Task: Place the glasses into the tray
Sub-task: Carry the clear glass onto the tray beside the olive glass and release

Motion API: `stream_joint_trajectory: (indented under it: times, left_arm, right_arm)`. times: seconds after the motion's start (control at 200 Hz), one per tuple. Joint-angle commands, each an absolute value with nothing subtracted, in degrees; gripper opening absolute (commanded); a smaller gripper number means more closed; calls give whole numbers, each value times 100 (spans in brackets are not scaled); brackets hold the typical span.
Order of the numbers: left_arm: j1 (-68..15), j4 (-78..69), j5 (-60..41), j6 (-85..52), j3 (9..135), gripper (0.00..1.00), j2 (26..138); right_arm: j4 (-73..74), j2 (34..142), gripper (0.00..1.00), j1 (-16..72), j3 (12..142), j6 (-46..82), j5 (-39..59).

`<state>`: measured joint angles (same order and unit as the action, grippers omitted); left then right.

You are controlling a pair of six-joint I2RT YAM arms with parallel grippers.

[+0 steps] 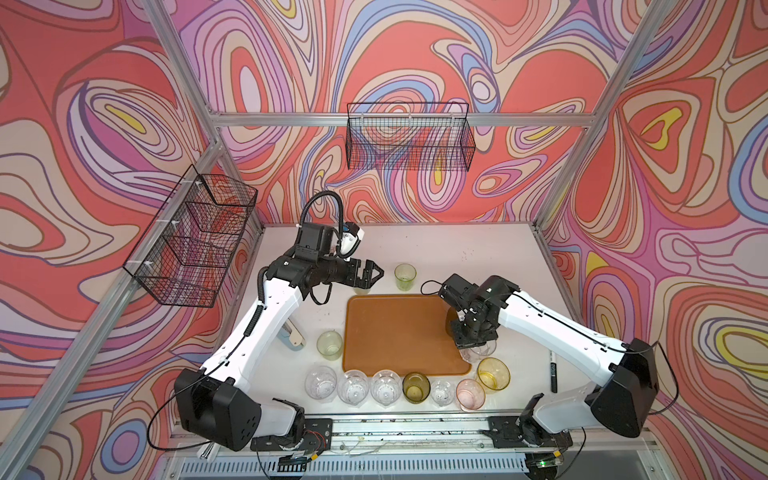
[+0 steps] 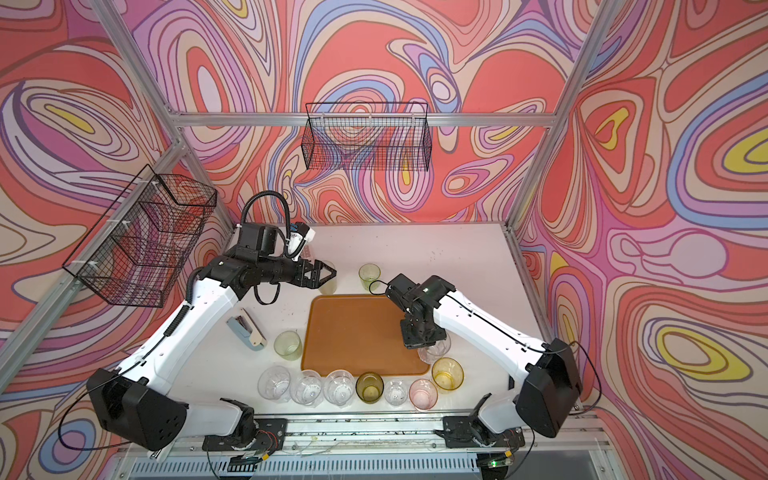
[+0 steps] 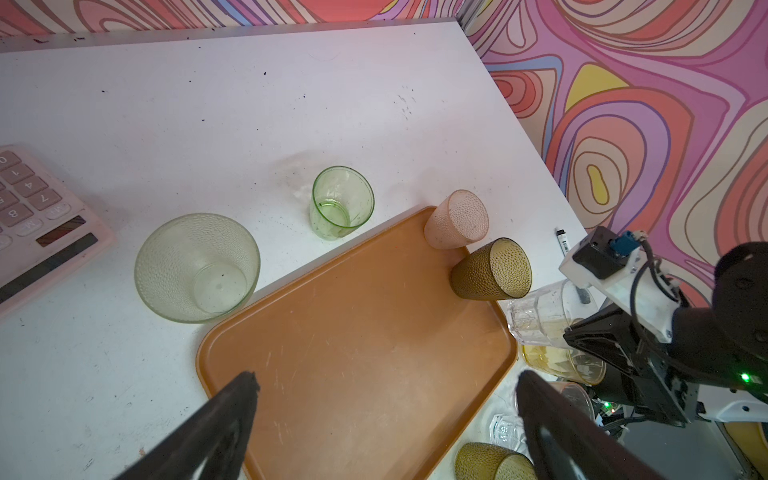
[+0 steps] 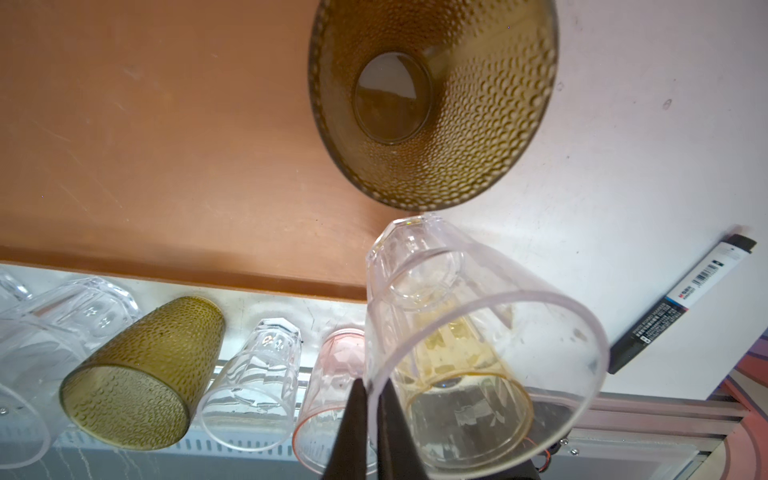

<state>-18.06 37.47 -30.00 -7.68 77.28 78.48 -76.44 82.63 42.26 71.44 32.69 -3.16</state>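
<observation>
The orange-brown tray (image 1: 395, 332) lies mid-table with nothing on its bare middle. My right gripper (image 4: 372, 386) is shut on the rim of a clear faceted glass (image 4: 478, 324) at the tray's front right corner (image 1: 478, 354). A brown dimpled glass (image 4: 432, 104) and a frosted pink one (image 3: 457, 219) stand at the tray's right edge, under the right arm in both top views. Several clear, olive, pink and amber glasses (image 1: 415, 387) line the table's front. Two green glasses (image 1: 405, 276) (image 1: 329, 344) stand near the tray. My left gripper (image 1: 371, 276) hangs open and empty by the tray's far left corner.
A black marker (image 1: 553, 370) lies right of the amber glass. A pink calculator (image 3: 41, 216) sits at the far left of the table. A blue-and-beige stapler-like object (image 2: 245, 330) lies under the left arm. Black wire baskets (image 1: 409, 137) (image 1: 195, 237) hang on the walls.
</observation>
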Motion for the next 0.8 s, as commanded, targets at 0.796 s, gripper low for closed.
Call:
stream_joint_trajectory:
  times: [0.796]
  left_arm:
    - [-1831,3828,-3102,-719,7866,100,7813]
  right_arm:
    - [-7069,8921,0,4701,7104,3396,-305]
